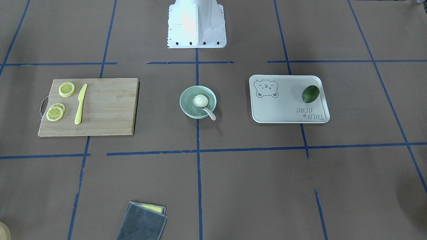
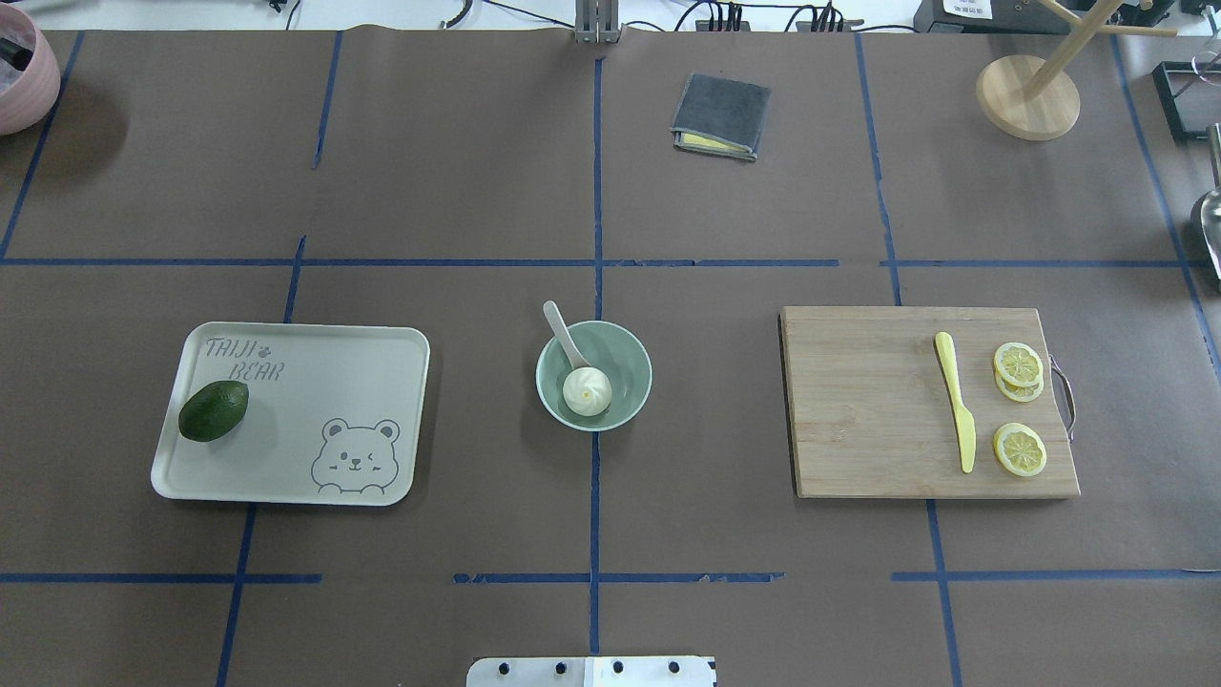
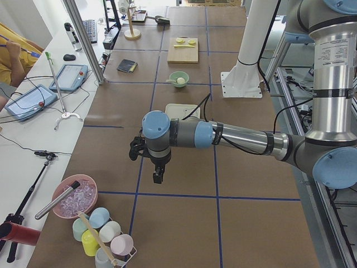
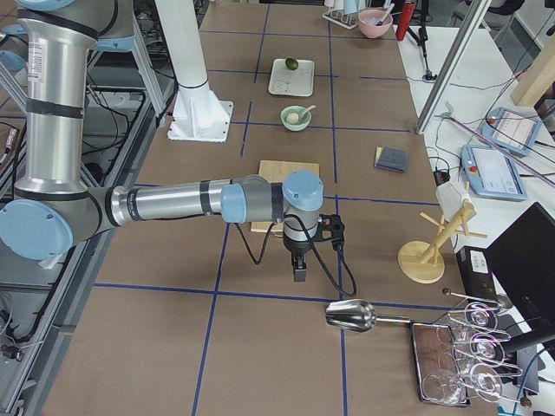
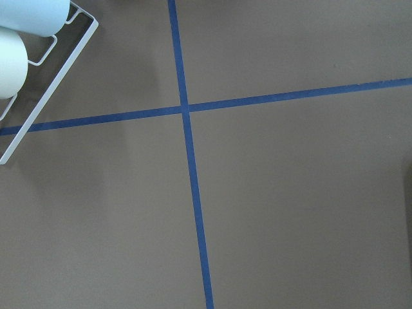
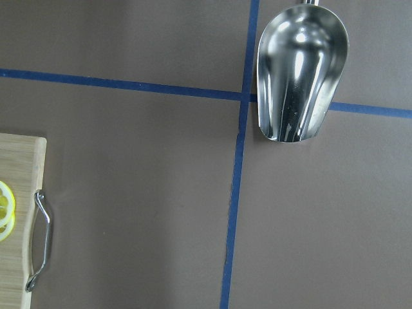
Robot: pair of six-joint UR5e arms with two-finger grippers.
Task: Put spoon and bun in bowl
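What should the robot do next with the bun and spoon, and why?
Probably nothing more than stop and call it done. The bun sits inside the bowl, and the spoon lies in it too, scoop end by the bun and handle sticking out over the rim.

The brown table (image 2: 458,191) is divided into squares by blue tape lines (image 2: 429,262). At its middle, on one line, sits the mint-green bowl (image 2: 631,355). Well apart on the robot's left lies the beige bear-print tray (image 2: 324,382), and on its right the wooden cutting board (image 2: 858,401). A folded grey cloth (image 2: 721,114) lies on the far side. Near the right end are a round wooden stand (image 2: 1027,97) and a metal scoop (image 6: 299,71). A pink bowl (image 2: 24,81) sits at the far left corner.
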